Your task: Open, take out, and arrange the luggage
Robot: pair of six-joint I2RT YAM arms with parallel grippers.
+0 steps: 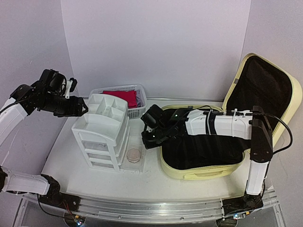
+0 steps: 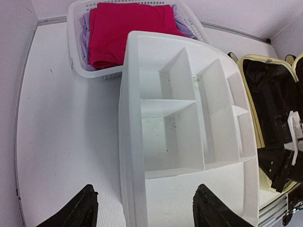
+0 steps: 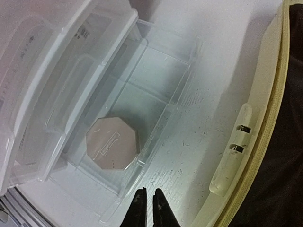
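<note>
1. Pale yellow hard-shell luggage (image 1: 203, 173) lies open just to the right of the right gripper (image 3: 146, 191). Its lid stands propped up on the right, and no item shows against the black lining. The right forearm stretches across its cavity.
2. That right gripper has its fingertips pressed almost together with nothing between them. It hovers over the near lip of a clear plastic drawer (image 3: 142, 80) pulled out from the bottom of a white plastic drawer organizer (image 1: 102, 125).
3. A flat beige octagonal case (image 3: 112, 144) rests in the drawer, just ahead and left of the fingertips.
4. The left gripper (image 2: 149, 208) is spread wide and empty above the organizer's compartmented top. A white mesh basket (image 2: 78, 28) holding folded crimson cloth (image 2: 128, 28) sits beyond it.
5. Risk: if the closed tips drop here, they may hit the drawer lip and shove the light organizer askew.
6. Risk: pulling back low could drag the forearm or its cable across the luggage rim and shift the shell.
7. Risk: both arms work close to one organizer, so a careless swing could make them collide.
</note>
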